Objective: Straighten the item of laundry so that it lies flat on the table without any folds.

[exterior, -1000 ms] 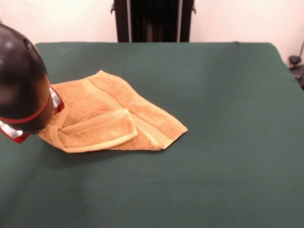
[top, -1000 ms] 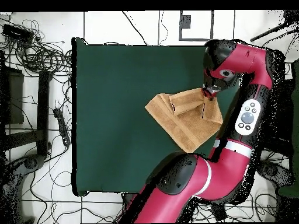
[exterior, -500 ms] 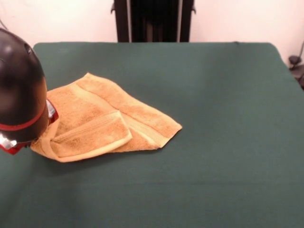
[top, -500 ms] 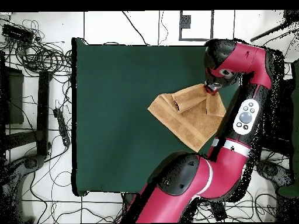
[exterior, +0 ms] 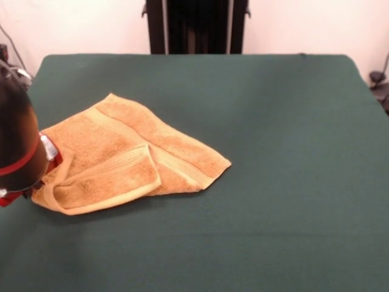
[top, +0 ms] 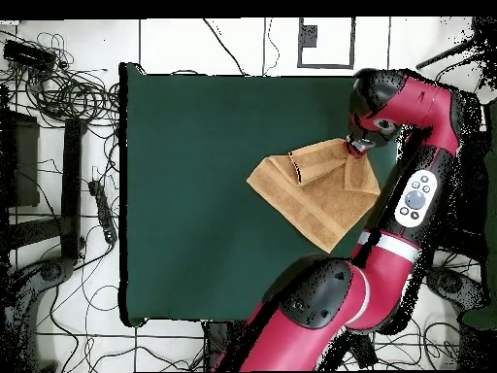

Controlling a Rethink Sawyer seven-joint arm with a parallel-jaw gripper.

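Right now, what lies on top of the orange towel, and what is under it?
A folded-over flap of the towel itself lies on its near part. The arm's wrist covers one corner. Under it only the green table shows; anything beneath stays hidden.

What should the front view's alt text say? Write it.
An orange-tan towel lies partly folded on a dark green table, one flap doubled over its front. The robot's dark arm meets its corner at the picture's left edge.

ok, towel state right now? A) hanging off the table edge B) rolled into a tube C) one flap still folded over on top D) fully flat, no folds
C: in the front view the towel lies on the table with a flap doubled back over its near part, by the arm's end.
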